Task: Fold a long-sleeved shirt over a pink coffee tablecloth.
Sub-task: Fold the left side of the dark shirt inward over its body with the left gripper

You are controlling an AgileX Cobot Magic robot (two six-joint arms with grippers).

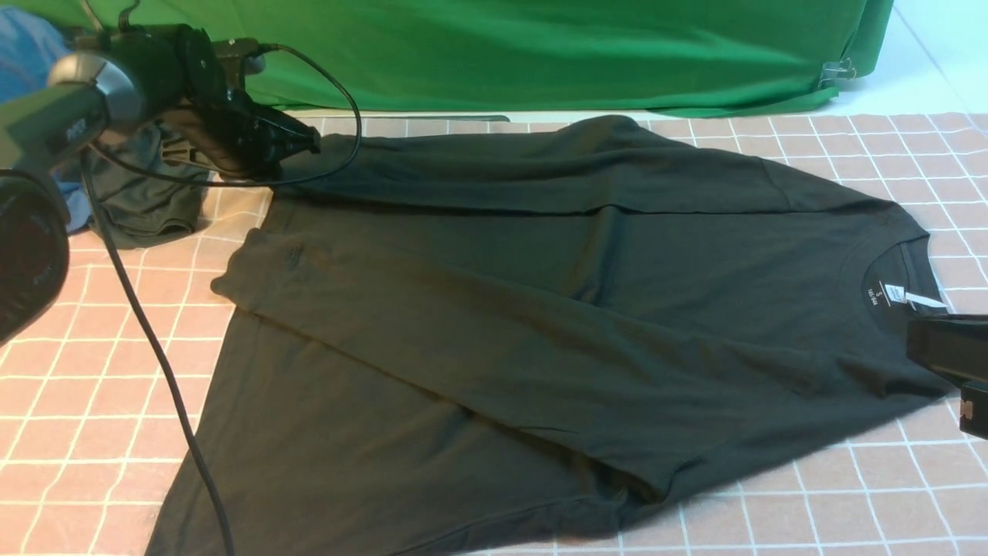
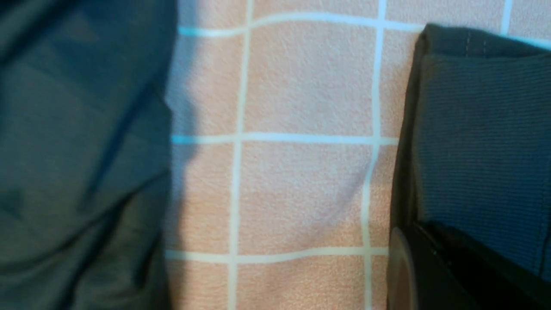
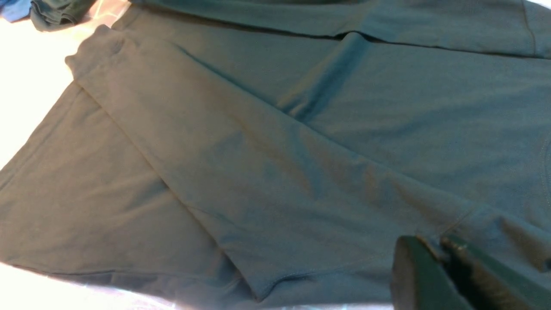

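Front view: the long-sleeved shirt [image 1: 540,309] has neck label [image 1: 894,293] marked S.

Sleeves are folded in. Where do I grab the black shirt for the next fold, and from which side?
Probably the hem of the long-sleeved shirt, approached from the robot's left: it lies partly under the sleeve cuffs on the pink coffee tablecloth, opposite the collar.

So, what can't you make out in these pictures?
Print on the shirt neck label: front view, too small.
The right gripper: front view, cut off by the right edge; right wrist view too dark to tell whether it pinches cloth.
The dark bundle: front view, partly hidden by the left arm.
Shirt's lower hem: front view, cut off by the bottom edge.
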